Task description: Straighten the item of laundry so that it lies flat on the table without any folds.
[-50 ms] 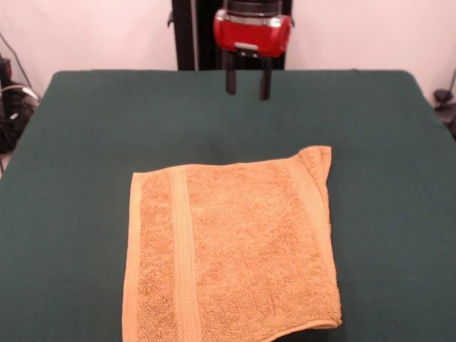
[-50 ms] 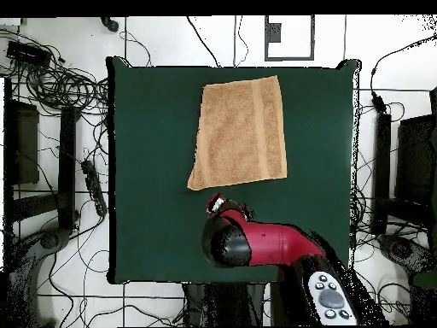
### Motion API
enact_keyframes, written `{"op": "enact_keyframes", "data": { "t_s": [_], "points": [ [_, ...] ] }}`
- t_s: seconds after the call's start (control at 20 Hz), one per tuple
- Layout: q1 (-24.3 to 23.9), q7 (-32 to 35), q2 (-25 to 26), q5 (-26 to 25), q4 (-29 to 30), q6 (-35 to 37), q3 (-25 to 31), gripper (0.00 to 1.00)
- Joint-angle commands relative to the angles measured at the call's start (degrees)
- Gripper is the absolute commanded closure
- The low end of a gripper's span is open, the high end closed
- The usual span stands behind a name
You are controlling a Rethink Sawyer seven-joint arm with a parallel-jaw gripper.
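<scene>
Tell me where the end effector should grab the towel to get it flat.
Probably the far right corner of the towel as the front view shows it. That edge looks doubled over, with the corner jutting past the far hem. Come straight down from above and pull outward. The end effector is open, above the table.

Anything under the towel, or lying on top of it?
Nothing lies on the towel; the gripper hangs open above bare table behind it. Only green table shows around it. Whatever lies beneath, including under the doubled corner, is covered.

front camera low across table, overhead straight down
</scene>
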Motion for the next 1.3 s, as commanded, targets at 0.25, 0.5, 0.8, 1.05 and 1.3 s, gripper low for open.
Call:
{"op": "enact_keyframes", "data": {
  "t_s": [0.25, 0.5, 0.8, 1.05, 1.3],
  "points": [
    [9.20, 6.62, 2.57, 3.03, -5.41, -0.33, 1.17, 0.00],
    [14.22, 7.95, 3.36, 5.92, -9.39, 3.32, -1.17, 0.00],
    [13.40, 6.52, 5.63, 6.43, -12.80, 0.96, -1.43, 0.00],
    [7.15, 2.71, 6.52, 4.92, -14.12, 1.86, 2.61, 0.00],
    [2.66, -0.55, 8.65, 2.92, -17.07, 2.51, 6.12, 0.00]
  ]
}}
